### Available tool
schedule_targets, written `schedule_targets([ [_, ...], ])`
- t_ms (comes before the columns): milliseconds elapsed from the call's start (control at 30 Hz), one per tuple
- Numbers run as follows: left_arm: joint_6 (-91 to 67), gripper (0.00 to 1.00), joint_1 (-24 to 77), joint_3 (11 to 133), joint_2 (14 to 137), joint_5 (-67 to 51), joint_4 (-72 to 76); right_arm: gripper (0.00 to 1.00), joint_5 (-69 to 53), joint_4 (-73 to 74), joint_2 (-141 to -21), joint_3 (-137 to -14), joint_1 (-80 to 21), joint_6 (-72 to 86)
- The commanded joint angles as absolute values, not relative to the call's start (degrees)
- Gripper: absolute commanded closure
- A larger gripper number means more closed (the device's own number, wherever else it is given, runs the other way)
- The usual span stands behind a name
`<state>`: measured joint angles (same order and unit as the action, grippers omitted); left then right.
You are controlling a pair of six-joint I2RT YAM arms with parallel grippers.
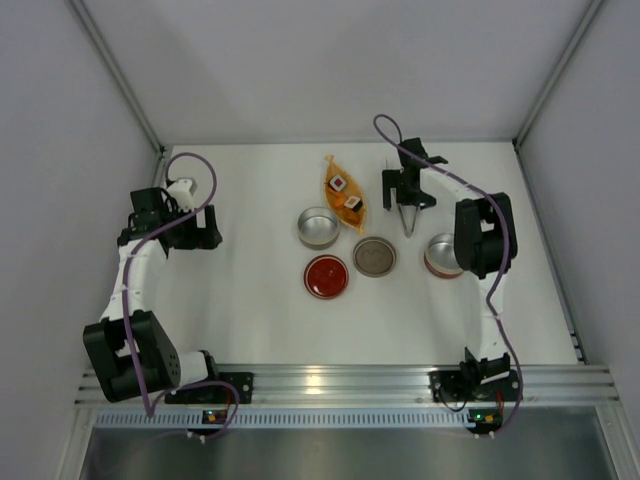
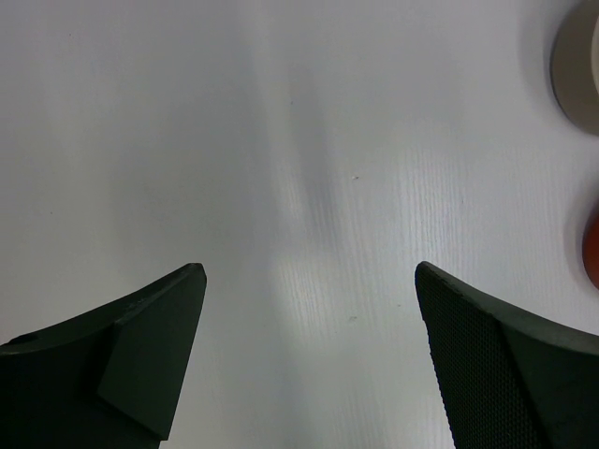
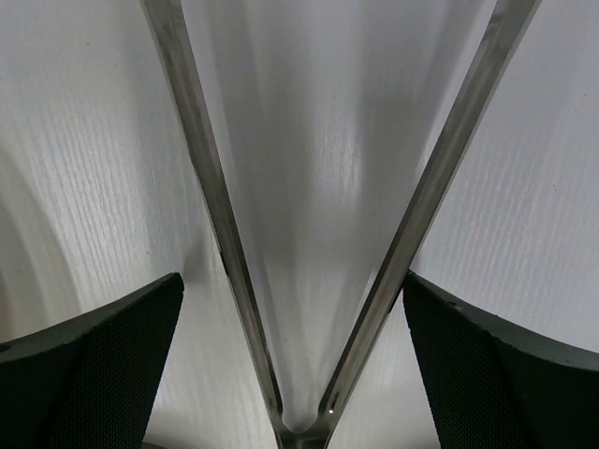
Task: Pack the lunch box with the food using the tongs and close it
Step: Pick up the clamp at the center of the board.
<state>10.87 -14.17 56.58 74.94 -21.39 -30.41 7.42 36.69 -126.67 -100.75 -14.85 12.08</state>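
The silver tongs [image 1: 408,222] lie flat on the white table, their joined end toward the arm bases. My right gripper [image 1: 407,199] is down at the table around them, open. In the right wrist view the tongs [image 3: 213,196] spread as a V between the fingers of the right gripper [image 3: 292,277]; the right finger sits against one arm and the left finger stands apart from the other. The food [image 1: 339,183] is two dark-topped pieces [image 1: 352,204] on an orange leaf-shaped dish [image 1: 331,170]. A round steel lunch box bowl [image 1: 318,227] stands beside it. My left gripper [image 1: 210,238] is open over bare table at the left [image 2: 310,267].
A grey round lid [image 1: 375,257] and a red-lined round container [image 1: 327,277] sit in front of the steel bowl. Another steel container [image 1: 440,255] lies partly under my right arm. The left wrist view catches the steel bowl's rim [image 2: 573,56] and a red edge [image 2: 592,248].
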Motion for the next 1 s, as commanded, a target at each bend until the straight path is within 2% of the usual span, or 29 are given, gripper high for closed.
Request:
schedule_targets([
  [0,10.7,0.02,-14.4,58.7,74.8,-22.1,-27.8,0.0,7.0,35.1,-128.4,-104.4,-13.6,12.6],
  [267,10.5,0.02,-14.4,58.6,74.8,-21.3,-26.5,0.04,2.5,35.1,-130.0,-105.2,-12.3,12.0],
  [367,9.8,0.02,-14.3,59.1,74.7,-21.4,-26.4,0.13,1.9,35.3,-129.7,-104.2,-12.5,11.4],
  [467,9.5,0.02,-14.4,59.7,74.8,-21.8,-26.6,0.27,1.6,35.6,-129.1,-102.9,-12.6,10.5],
  [500,9.5,0.02,-14.4,59.8,74.8,-21.8,-26.9,0.34,1.3,35.8,-128.5,-102.3,-12.6,10.3],
  [600,9.4,0.02,-14.4,59.9,74.4,-22.3,-27.7,0.43,0.4,36.5,-126.0,-101.6,-12.6,9.4],
  [800,9.8,0.02,-14.4,59.5,72.5,-22.4,-28.8,0.51,-1.2,39.3,-118.4,-102.3,-12.2,6.0],
  [967,9.8,0.02,-14.4,59.5,71.3,-22.9,-29.3,0.52,-3.3,43.5,-114.9,-104.9,-11.9,2.3],
])
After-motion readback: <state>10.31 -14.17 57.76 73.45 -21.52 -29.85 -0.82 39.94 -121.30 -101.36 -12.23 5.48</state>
